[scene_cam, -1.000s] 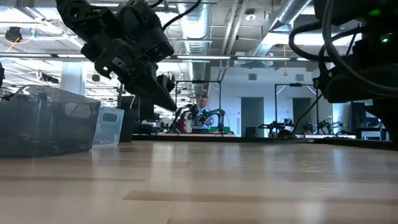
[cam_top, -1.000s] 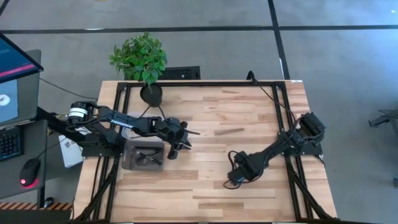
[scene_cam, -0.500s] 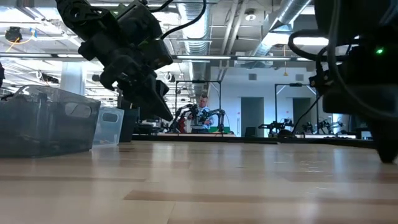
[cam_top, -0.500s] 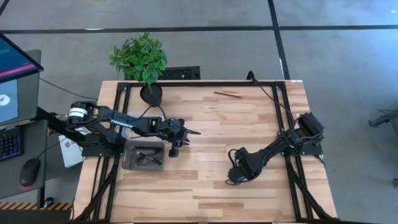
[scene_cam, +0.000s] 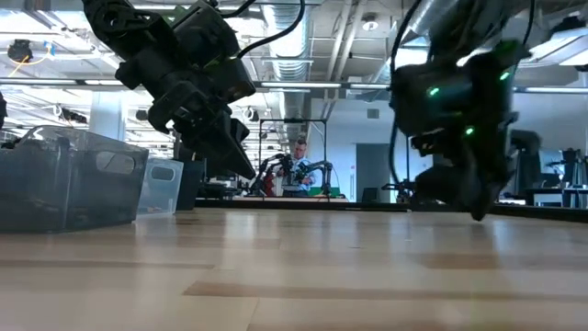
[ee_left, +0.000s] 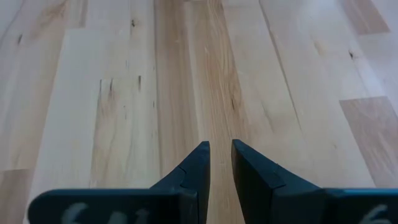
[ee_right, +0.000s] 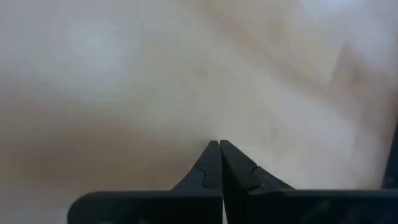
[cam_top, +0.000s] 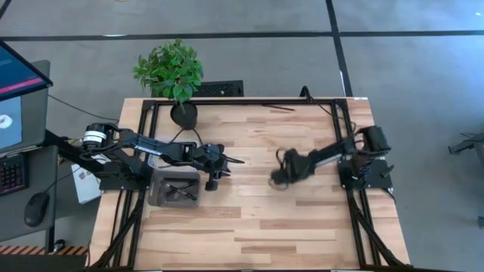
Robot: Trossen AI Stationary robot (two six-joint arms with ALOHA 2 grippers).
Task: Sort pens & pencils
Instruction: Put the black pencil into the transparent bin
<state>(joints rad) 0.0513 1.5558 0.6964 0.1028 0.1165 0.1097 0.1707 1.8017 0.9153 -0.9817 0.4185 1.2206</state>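
A clear grey bin (cam_top: pixel 157 198) stands at the table's left, and several dark pens and pencils (cam_top: pixel 180 189) lie in it. One brownish pencil (cam_top: pixel 278 108) lies flat on the wood near the table's far edge. My left gripper (cam_top: pixel 238 160) hovers just right of the bin and points toward the table's right. In the left wrist view my left gripper (ee_left: pixel 221 146) stands a narrow gap open with only bare wood between its fingers. My right gripper (cam_top: pixel 276 180) is shut and empty over the table's middle, and it also shows in the right wrist view (ee_right: pixel 219 143).
A potted plant (cam_top: pixel 180 75) stands at the table's far left corner. A black frame (cam_top: pixel 342 136) runs along the table's sides. In the low view the bin (scene_cam: pixel 69 179) is at the left, with a person far off in the room behind.
My right gripper has swung fast from the table's near side toward its middle, going toward the far edge. The brownish pencil has gone from the table's middle to near the far edge.
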